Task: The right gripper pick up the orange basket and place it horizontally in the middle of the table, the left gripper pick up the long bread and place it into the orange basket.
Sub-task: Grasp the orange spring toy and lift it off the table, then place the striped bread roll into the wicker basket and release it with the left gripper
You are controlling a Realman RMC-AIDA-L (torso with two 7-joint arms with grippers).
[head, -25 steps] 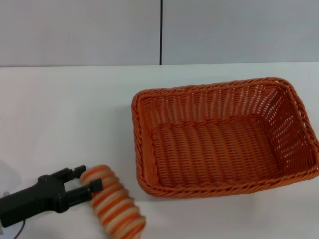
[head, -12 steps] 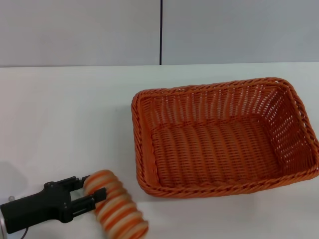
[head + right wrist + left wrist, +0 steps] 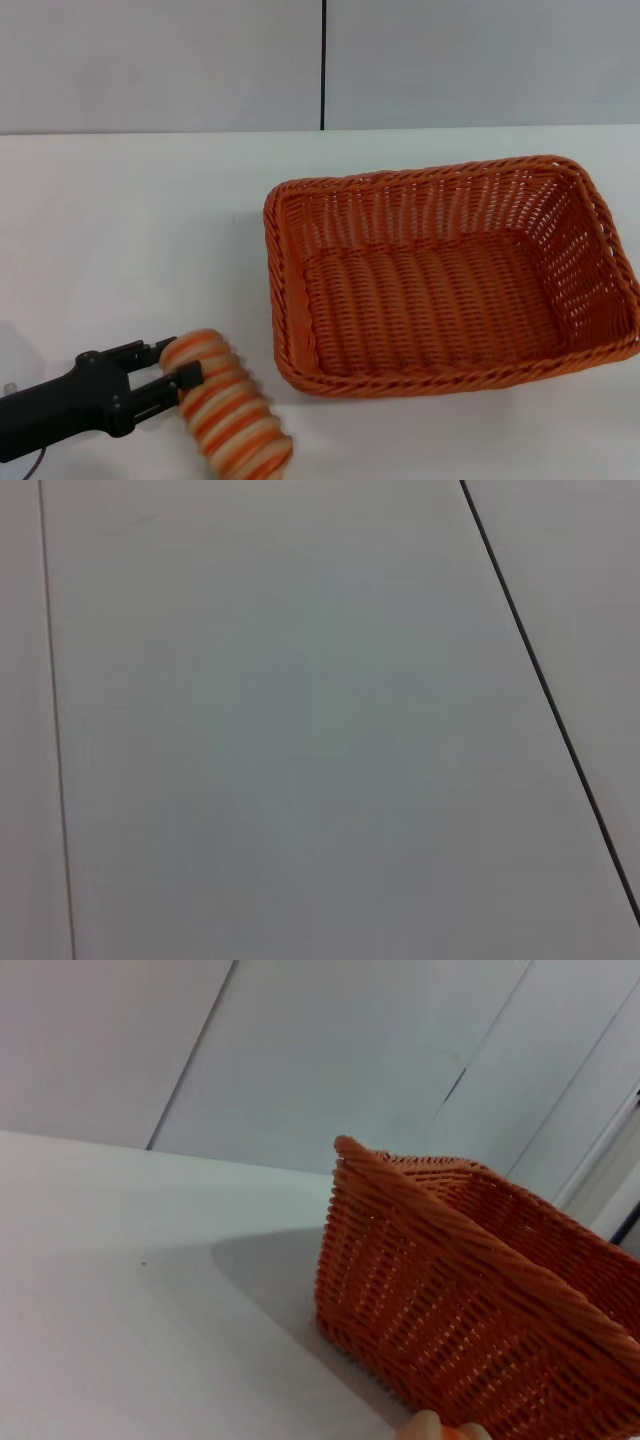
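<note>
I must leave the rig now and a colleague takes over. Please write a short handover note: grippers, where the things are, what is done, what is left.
Left gripper: at the table's near left corner, shut on the long bread, gripping one end.
Right gripper: not in view; its wrist camera shows only wall.
Orange basket: set lengthwise near the table's middle, empty.
Done: basket placed, bread grasped.
Left: carry the bread over the rim and release it inside the basket.
</note>
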